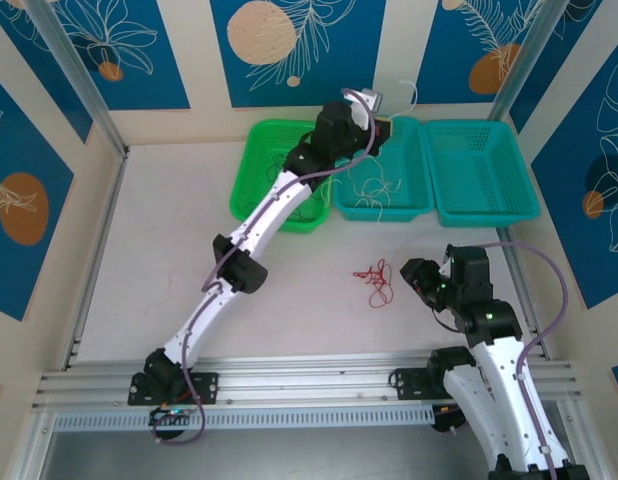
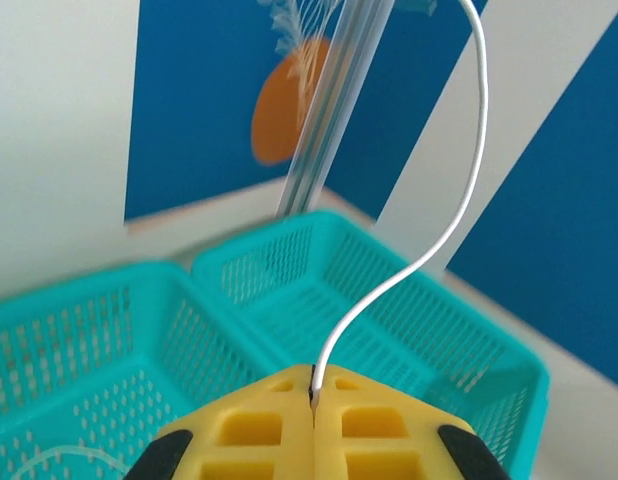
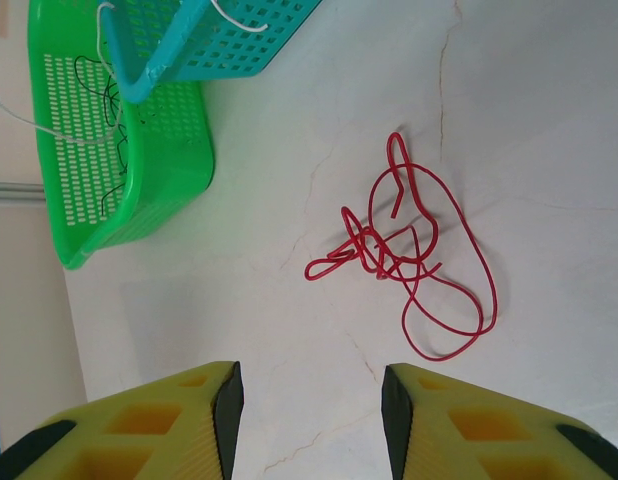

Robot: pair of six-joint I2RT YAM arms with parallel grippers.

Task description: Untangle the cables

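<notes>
Black wire (image 3: 107, 100) lies in green basket (image 3: 174, 165). Left claw (image 2: 314, 398) is pressed together on white wire (image 2: 467, 190), high over teal basket (image 1: 414, 208); the strand curls up free above the claw. Red wire (image 3: 419, 265) sits in a loose knot on worktop (image 1: 289, 320), apart from the baskets. Right claw (image 3: 309, 395) stands apart and empty, near it. Judged: wires near weightless, springy, slippery, hold their curl. Take the red one by a free end or outer loop, not the knotted middle.

Left hand (image 2: 314, 398) pinched closed, right hand (image 3: 311, 390) parted
</notes>
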